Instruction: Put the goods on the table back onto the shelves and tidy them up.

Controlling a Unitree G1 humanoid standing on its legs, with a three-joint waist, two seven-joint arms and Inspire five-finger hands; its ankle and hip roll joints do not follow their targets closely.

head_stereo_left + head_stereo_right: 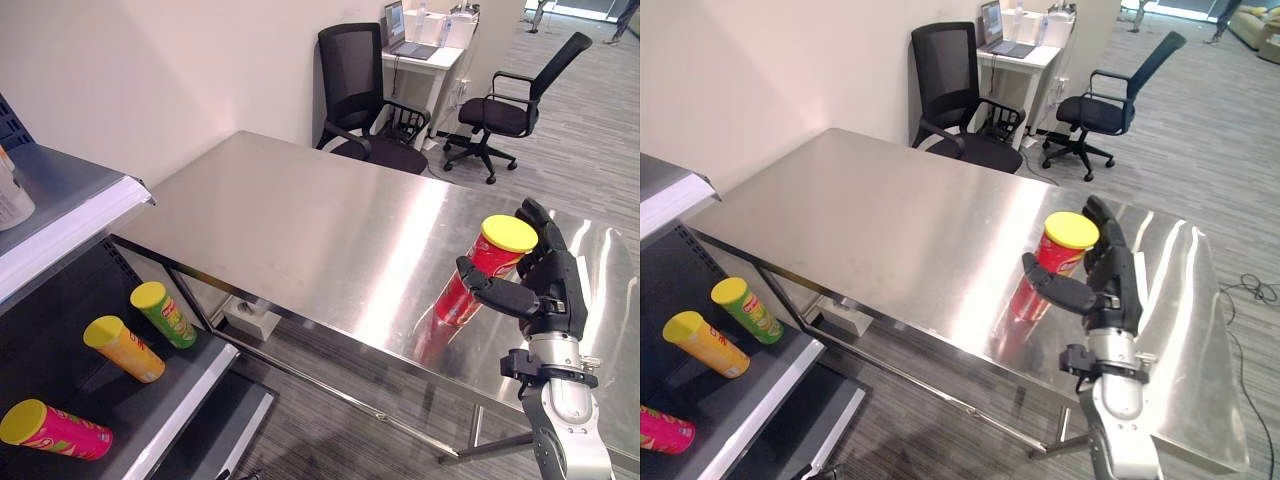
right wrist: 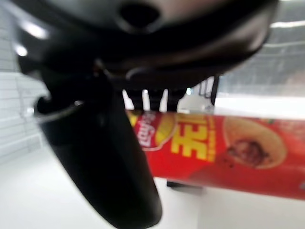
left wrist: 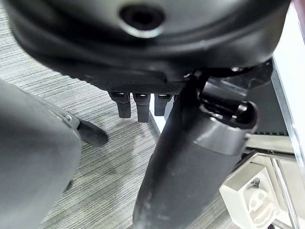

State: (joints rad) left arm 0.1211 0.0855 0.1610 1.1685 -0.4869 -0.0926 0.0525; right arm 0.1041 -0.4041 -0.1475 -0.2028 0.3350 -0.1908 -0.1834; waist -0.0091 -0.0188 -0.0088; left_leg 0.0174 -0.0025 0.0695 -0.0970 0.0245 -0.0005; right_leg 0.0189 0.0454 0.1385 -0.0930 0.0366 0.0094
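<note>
A tall red cylindrical crisp can with a yellow plastic lid (image 1: 484, 269) stands upright near the right end of the polished steel table (image 1: 300, 230). The robot's right hand (image 1: 545, 283) is open around it, thumb in front and fingers stretched out behind; the right wrist view shows its red printed side past the thumb. The left hand (image 3: 138, 102) hangs over grey carpet, fingers open, holding nothing. Green (image 1: 164, 314), orange (image 1: 124, 348) and pink (image 1: 55, 429) cans stand on the dark lower shelf (image 1: 170, 405).
</note>
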